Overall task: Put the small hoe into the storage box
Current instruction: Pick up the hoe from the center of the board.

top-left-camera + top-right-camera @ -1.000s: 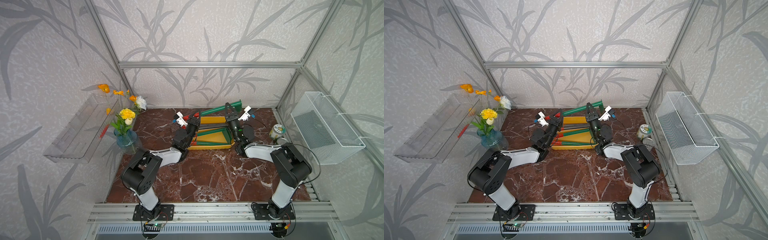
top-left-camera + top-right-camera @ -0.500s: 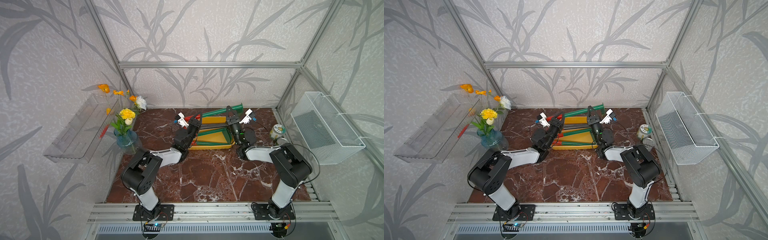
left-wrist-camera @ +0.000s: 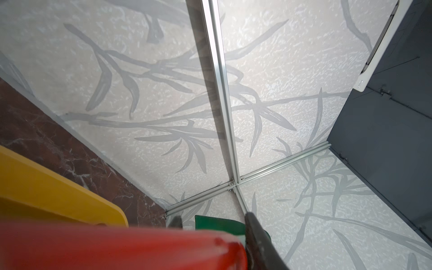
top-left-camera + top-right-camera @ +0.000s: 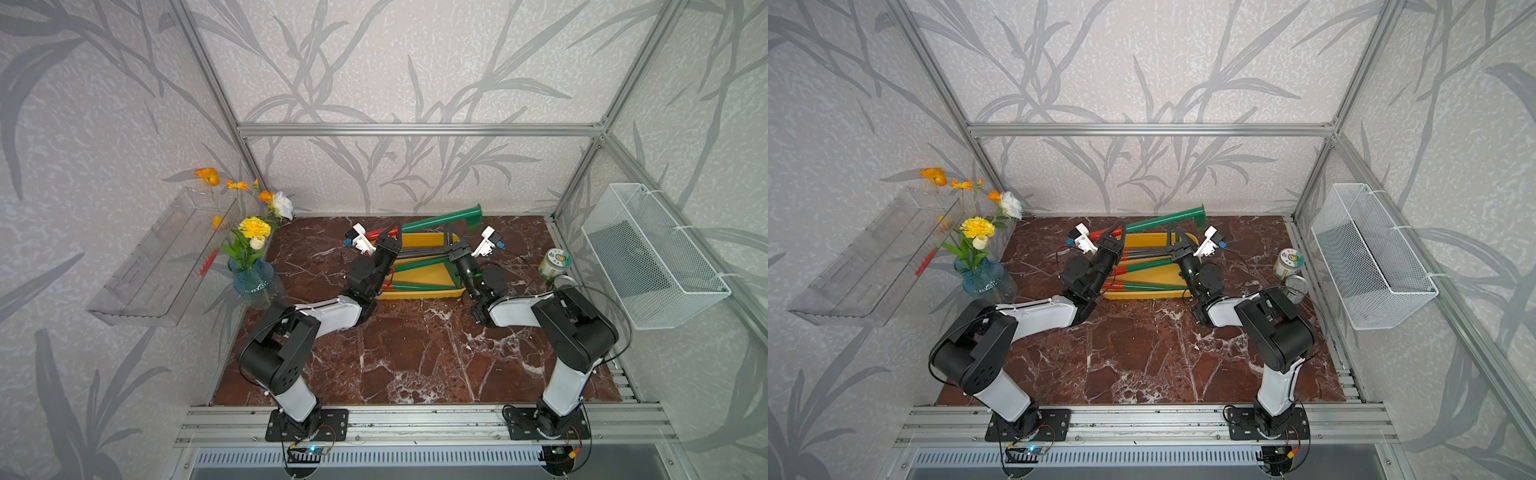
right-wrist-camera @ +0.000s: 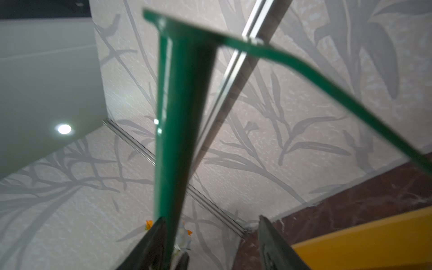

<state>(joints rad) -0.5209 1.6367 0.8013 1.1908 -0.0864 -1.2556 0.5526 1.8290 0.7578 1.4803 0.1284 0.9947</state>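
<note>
On the counter (image 4: 415, 353), the storage box (image 4: 419, 294) sits at 12 o'clock, close to the back wall, with several long tools (image 4: 419, 266) lying lengthwise inside. Above its far rim the small hoe (image 4: 440, 218) is off the box and tilted, head toward 1 o'clock, grip end toward 11 and clamped in the left end effector (image 4: 392, 239). The right end effector (image 4: 451, 241) is at the box's 3 o'clock end, jaws parted; in its wrist view the shaft runs by the left one. The vase (image 4: 255, 282) stands at 10 o'clock, the jars (image 4: 555, 262) at 2. A trough (image 4: 166, 257) hangs on the 9 o'clock wall and a mesh basket (image 4: 656, 257) on the 3 o'clock wall.

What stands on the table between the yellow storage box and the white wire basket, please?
A labelled jar and, just nearer the robot, a second jar partly behind the right arm. Both top views show them.
</note>
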